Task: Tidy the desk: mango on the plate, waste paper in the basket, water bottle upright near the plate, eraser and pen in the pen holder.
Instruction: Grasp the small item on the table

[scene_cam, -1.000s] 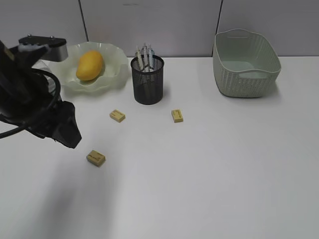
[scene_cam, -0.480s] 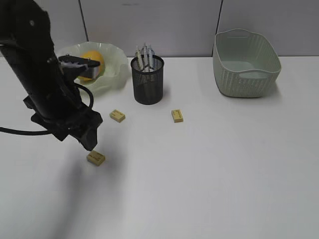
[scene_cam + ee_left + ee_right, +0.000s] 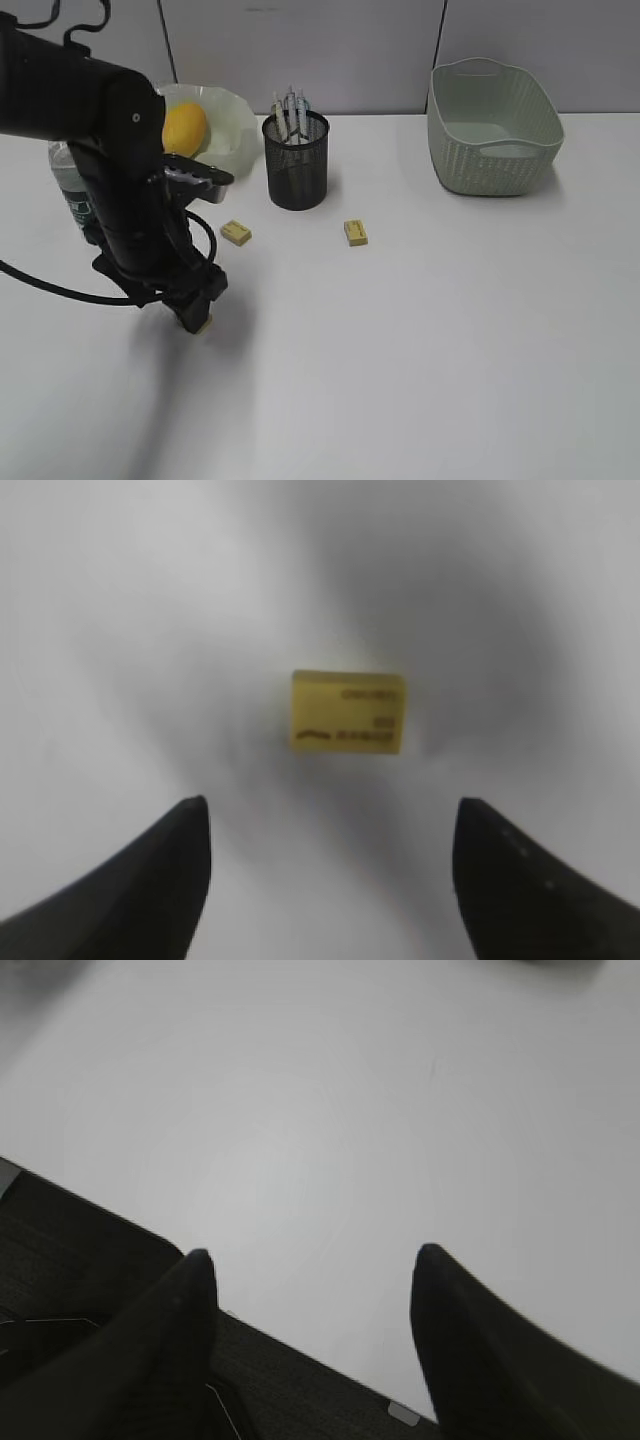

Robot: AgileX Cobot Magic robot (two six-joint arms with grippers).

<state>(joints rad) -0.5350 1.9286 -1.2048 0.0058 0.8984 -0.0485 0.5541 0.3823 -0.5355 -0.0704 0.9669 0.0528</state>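
Observation:
My left gripper hangs open right over a yellow eraser on the white desk; the arm hides nearly all of that eraser in the exterior view. Its jaws are wide apart, with the eraser just ahead of them. Two more yellow erasers lie near the black mesh pen holder, which holds several pens. The mango lies on the wavy pale green plate. The water bottle stands upright left of the plate, partly behind the arm. My right gripper is open over the desk's edge. No waste paper shows.
The deep pale green basket stands at the back right. A grey partition wall runs behind the desk. The right wrist view shows the desk's front edge and dark floor below.
My left arm has swung right and down from the left edge until its open gripper sits over the front-left eraser, uncovering part of the bottle but covering more of the plate.

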